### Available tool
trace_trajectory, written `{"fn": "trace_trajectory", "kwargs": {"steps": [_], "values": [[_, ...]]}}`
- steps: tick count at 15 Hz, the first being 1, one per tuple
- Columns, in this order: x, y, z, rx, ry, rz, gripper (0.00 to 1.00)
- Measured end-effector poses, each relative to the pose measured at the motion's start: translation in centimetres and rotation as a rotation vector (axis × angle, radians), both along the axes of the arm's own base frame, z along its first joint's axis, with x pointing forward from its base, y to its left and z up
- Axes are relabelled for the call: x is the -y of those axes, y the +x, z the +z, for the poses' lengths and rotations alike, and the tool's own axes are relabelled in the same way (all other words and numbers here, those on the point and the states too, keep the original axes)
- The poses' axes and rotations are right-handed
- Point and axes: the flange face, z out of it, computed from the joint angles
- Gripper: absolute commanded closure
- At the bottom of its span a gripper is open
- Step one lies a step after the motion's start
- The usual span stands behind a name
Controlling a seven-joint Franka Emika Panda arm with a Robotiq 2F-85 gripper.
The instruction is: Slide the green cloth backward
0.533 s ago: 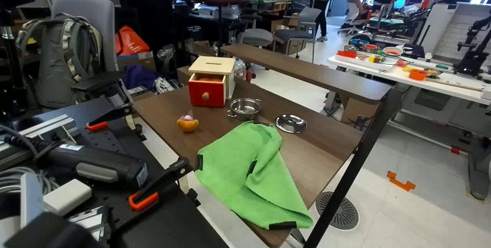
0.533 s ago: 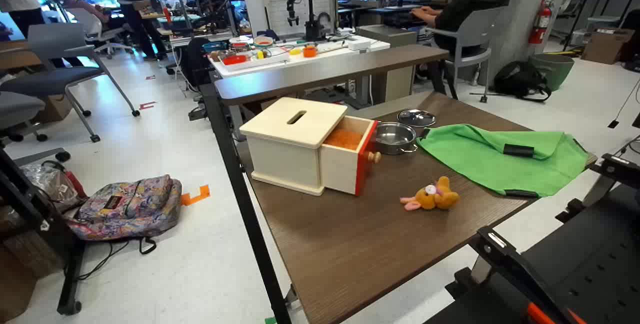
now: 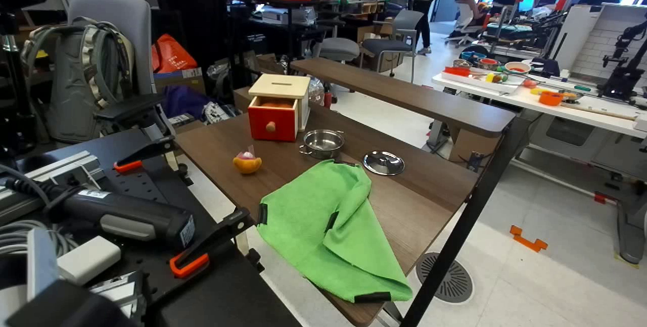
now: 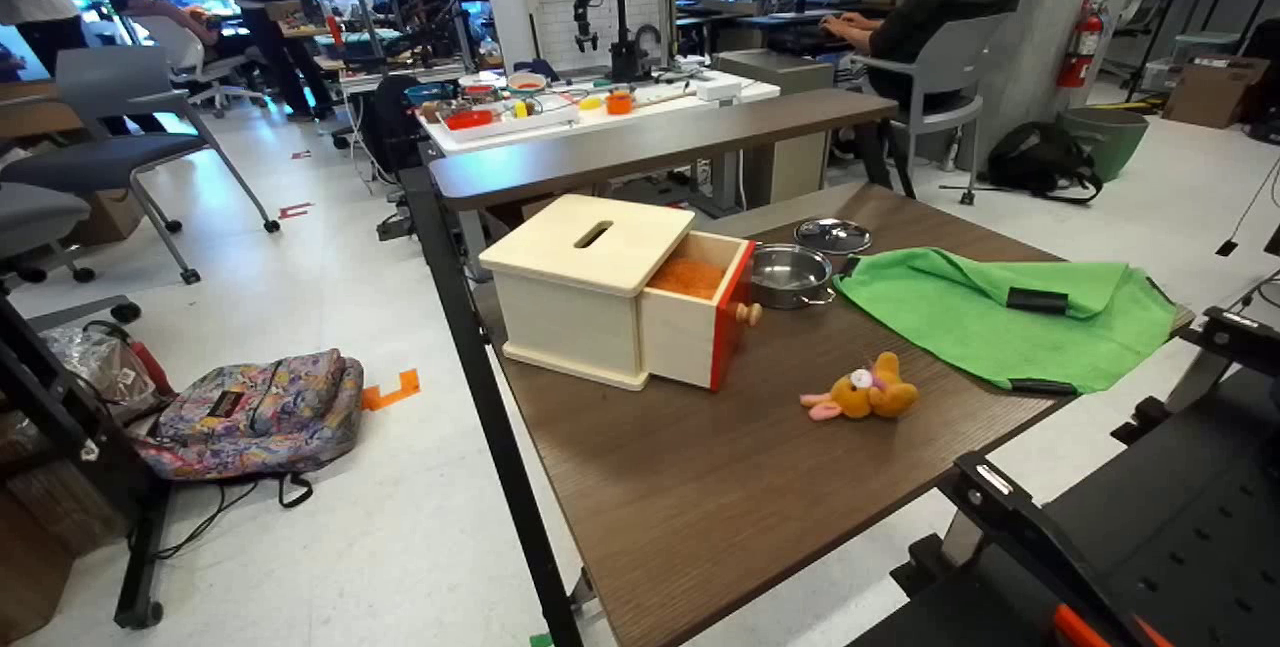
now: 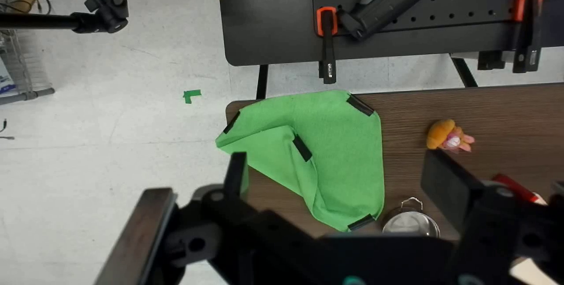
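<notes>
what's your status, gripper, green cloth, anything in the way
Gripper open, nothing held. Green cloth rumpled on table, one corner overhanging the edge. Metal pot close by the cloth, possibly in the way.

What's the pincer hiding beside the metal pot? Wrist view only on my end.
Observer: A metal lid, lying on the table apart from the pot.
Operator: Ok. Is the pincer down at the green cloth?
Observer: Doesn't look like it: no pincer shows over the green cloth in either exterior view.
Operator: And that red bit, lower right?
Observer: Probably the red-fronted drawer; both exterior views show it pulled partly out of a wooden box.
</notes>
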Motion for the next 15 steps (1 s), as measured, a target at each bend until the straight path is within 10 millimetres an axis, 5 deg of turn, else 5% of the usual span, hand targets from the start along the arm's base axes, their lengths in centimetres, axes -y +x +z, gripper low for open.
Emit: {"fn": "trace_trajectory", "kwargs": {"steps": [9, 15], "values": [[-0.1, 0.1, -0.2, 0.006, 0.006, -0.006, 0.00], [-1.7, 4.3, -3.9, 0.101, 0.091, -0.038, 0.00]]}}
